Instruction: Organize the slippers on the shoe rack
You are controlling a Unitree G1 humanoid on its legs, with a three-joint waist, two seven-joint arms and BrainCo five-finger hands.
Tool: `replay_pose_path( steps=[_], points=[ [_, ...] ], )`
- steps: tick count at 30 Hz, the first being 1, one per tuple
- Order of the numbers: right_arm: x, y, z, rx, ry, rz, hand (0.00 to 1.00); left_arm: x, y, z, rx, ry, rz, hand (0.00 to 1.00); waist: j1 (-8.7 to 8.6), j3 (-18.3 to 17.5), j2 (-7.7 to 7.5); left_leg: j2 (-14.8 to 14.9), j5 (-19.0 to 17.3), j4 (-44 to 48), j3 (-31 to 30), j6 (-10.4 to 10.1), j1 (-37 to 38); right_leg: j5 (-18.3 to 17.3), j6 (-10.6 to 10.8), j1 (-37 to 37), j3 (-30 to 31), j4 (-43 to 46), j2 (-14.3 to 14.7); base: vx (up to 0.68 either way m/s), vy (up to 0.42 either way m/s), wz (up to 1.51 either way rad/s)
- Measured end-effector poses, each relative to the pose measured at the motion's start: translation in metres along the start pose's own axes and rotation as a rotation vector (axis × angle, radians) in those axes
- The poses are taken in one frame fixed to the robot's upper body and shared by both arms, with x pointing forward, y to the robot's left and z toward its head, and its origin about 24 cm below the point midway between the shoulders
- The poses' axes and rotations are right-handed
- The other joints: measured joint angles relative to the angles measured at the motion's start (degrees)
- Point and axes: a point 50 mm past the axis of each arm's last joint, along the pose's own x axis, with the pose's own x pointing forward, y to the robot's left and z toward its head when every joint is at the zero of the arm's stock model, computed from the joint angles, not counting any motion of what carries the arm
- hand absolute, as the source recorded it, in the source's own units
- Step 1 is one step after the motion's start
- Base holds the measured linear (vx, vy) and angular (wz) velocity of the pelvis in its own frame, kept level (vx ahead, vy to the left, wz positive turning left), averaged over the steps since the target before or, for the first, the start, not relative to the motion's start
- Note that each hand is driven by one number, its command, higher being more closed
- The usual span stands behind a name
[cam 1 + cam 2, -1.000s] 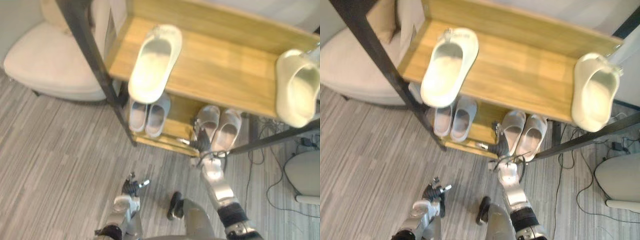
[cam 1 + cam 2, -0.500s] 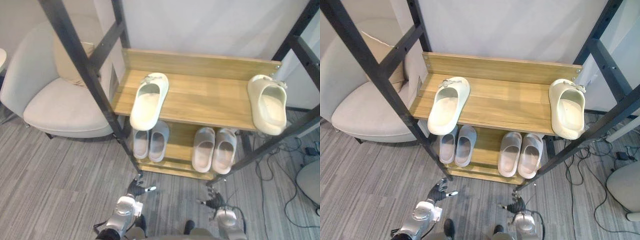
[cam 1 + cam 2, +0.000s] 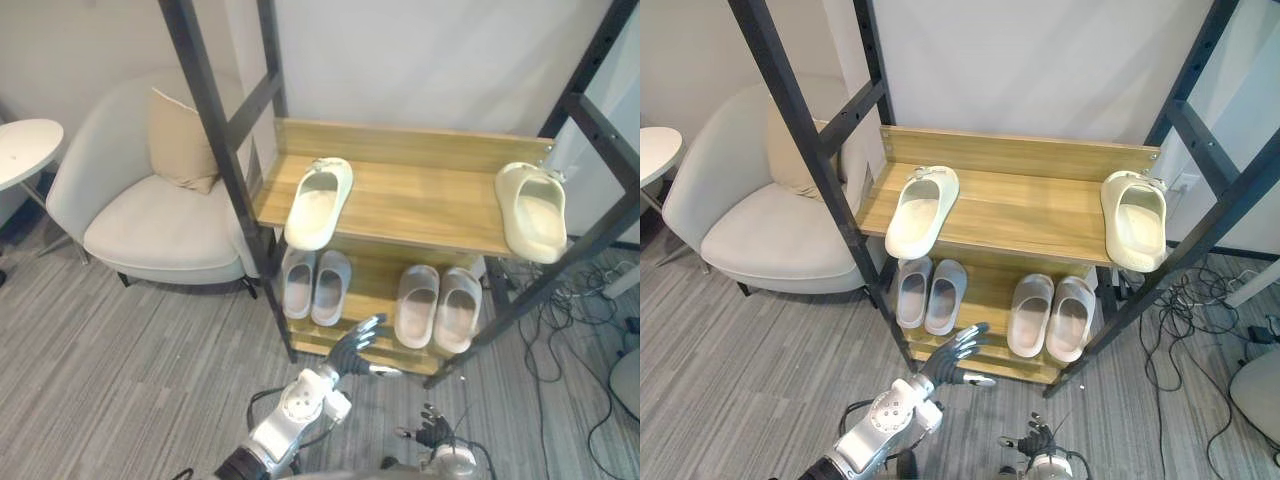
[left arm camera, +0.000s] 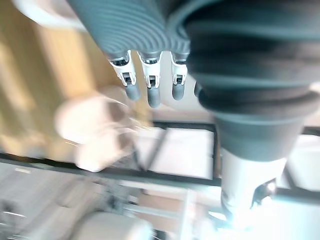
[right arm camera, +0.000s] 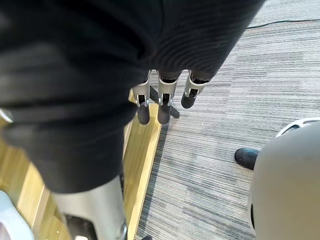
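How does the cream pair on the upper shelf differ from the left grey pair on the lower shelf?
The left cream slipper and right cream slipper sit far apart at opposite ends of the upper shelf; the grey pair sits side by side on the lower shelf. The left cream slipper is angled, heel past the shelf edge; the grey pair lies parallel. All rest sole down, toes toward the wall.

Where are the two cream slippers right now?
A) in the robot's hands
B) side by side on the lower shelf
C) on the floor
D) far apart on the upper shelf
D: the left cream slipper lies at one end of the upper shelf and the right cream slipper at the other end, with the grey slippers lower down.
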Motion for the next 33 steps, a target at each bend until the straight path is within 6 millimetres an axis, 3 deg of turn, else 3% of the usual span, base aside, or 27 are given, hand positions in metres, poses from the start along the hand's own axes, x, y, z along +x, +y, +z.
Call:
replay_pose_path(
  steps=[2,3,5,6,9,17,21,25,33],
  points=[
    [0.0,0.0,0.0,-0.011,-0.002,0.004,0.0,0.009,0.002,0.029,0.002,-0.122,-0.022,0.0,0.07,-0.1,-0.04,0.0,-0.1,0.0,0.0,-0.2,0.8,0.0,0.0,1.0,-0.1,-0.6,0.1,0.0,0.0,0.0],
    [0.0,0.001,0.0,-0.015,-0.003,0.006,0.0,0.01,0.002,0.033,0.003,-0.139,-0.023,0.0,0.07,-0.3,-0.04,0.0,-0.2,0.0,0.0,-0.2,0.8,0.0,0.0,1.1,-0.1,-0.7,0.1,0.03,-0.013,-0.01],
    [0.0,0.003,0.001,-0.059,-0.011,0.022,0.0,0.018,0.011,0.069,0.034,-0.285,-0.008,0.0,0.13,-1.5,-0.12,-0.1,-0.4,0.0,0.0,-0.4,0.8,-0.1,0.0,1.2,0.0,-1.0,0.2,0.05,-0.008,-0.02],
    [0.0,0.003,0.001,-0.061,-0.011,0.022,0.0,0.019,0.013,0.074,0.042,-0.307,-0.004,0.0,0.13,-1.6,-0.2,-0.1,-0.4,0.0,0.0,-0.3,0.8,0.0,0.0,1.3,0.0,-1.1,0.2,0.05,-0.007,0.0],
    [-0.001,0.004,-0.002,-0.067,-0.005,0.031,0.0,0.027,0.035,0.112,0.095,-0.449,0.084,0.0,0.15,-2.6,-0.4,-0.1,-0.3,0.3,0.1,-0.1,0.9,0.4,0.0,1.5,0.2,-1.2,0.2,0.07,-0.015,-0.02],
    [0.0,-0.004,-0.003,-0.083,-0.001,0.03,0.0,0.037,0.068,0.165,0.221,-0.613,0.238,0.0,0.09,-2.6,-0.7,-0.2,-0.3,0.3,0.1,-0.1,1.2,0.4,0.0,2.0,0.5,-0.8,0.1,0.01,-0.003,-0.01],
    [0.0,-0.006,-0.001,-0.088,-0.007,0.036,0.0,0.043,0.095,0.165,0.288,-0.566,0.323,0.0,-0.75,-2.5,-0.87,-0.2,-0.3,0.1,0.0,-0.1,2.0,-0.2,-0.7,2.3,0.5,-0.8,0.2,-0.07,0.003,-0.02],
    [0.0,-0.006,0.002,-0.083,-0.017,0.039,0.0,0.04,0.141,0.155,0.33,-0.454,0.5,0.0,-1.94,-2.3,-1.21,-0.1,-0.9,0.0,0.1,-0.5,1.8,-0.1,-0.8,2.2,0.7,-1.9,0.5,-0.05,0.004,-0.02],
    [0.0,-0.009,-0.002,-0.064,-0.006,0.027,0.0,0.023,0.188,0.151,0.419,-0.331,0.659,0.0,-2.29,-1.9,-1.77,-0.1,-1.3,0.3,0.4,-0.5,1.5,0.5,-0.9,2.3,1.2,-3.0,0.8,0.05,-0.008,-0.02]
  ],
)
